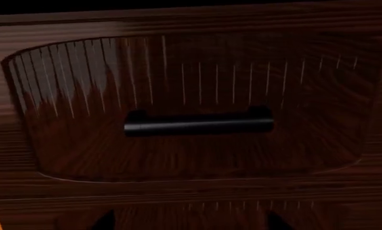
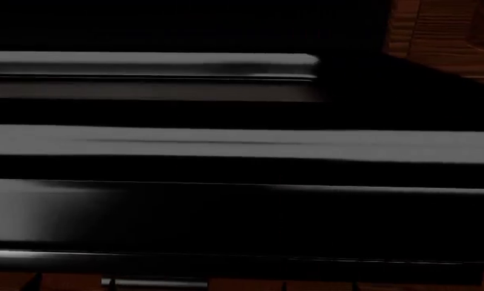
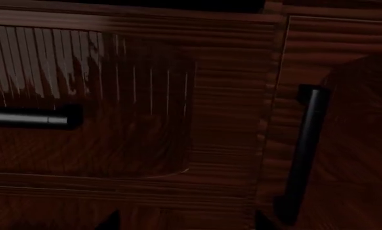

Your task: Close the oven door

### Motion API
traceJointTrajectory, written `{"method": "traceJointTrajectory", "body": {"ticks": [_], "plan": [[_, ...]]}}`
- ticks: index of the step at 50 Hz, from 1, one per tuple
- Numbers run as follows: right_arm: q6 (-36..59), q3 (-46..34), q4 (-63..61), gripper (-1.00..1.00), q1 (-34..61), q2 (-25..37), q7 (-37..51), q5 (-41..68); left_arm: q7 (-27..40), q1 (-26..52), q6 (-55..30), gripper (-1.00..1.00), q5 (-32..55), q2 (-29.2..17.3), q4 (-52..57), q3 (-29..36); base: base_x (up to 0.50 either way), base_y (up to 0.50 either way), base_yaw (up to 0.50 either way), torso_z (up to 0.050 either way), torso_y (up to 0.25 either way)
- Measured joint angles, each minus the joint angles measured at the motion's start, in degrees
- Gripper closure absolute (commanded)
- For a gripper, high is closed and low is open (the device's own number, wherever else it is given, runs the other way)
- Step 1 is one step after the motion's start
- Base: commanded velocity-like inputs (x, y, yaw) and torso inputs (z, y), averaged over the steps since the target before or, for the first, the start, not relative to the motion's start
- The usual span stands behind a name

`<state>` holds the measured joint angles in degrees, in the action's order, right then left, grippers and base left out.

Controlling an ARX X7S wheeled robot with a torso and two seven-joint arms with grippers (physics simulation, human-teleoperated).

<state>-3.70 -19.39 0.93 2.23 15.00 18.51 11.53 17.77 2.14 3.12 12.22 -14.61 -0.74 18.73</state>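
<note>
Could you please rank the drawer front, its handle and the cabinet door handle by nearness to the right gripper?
Right gripper barely seen; judged from its wrist view.
1. drawer front, straight ahead.
2. drawer handle and cabinet door handle, opposite sides: too close to call.

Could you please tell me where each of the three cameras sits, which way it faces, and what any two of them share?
Head view: on the robot's head, looking down, very close, at the glossy black oven door and its grey bar handle; both grippers' fingertips just show.
Left wrist view: near the left gripper, facing a dark wooden drawer front with a short handle; the gripper's fingertips just show.
Right wrist view: near the right gripper, facing similar wood and a vertical cabinet handle; the gripper's fingertips just show.
Shared: both wrist views apparently show the same drawer.
</note>
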Motion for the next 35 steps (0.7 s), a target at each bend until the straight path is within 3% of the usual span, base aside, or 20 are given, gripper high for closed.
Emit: {"method": "traceJointTrajectory", "body": {"ticks": [22,35], "plan": [[0.0,-0.3,-0.1,-1.0,0.1,0.3,0.3,0.5,0.5,0.1,0.0,-1.0,0.2,-0.3,0.2,0.5,0.0,0.31,0.0,0.0,0.0],[-0.4,-0.4,0.0,-1.0,0.1,0.4,0.2,1.3,0.6,0.1,0.3,-1.0,0.4,-0.6,0.0,0.7,0.0,0.01,0.0,0.0,0.0]]}}
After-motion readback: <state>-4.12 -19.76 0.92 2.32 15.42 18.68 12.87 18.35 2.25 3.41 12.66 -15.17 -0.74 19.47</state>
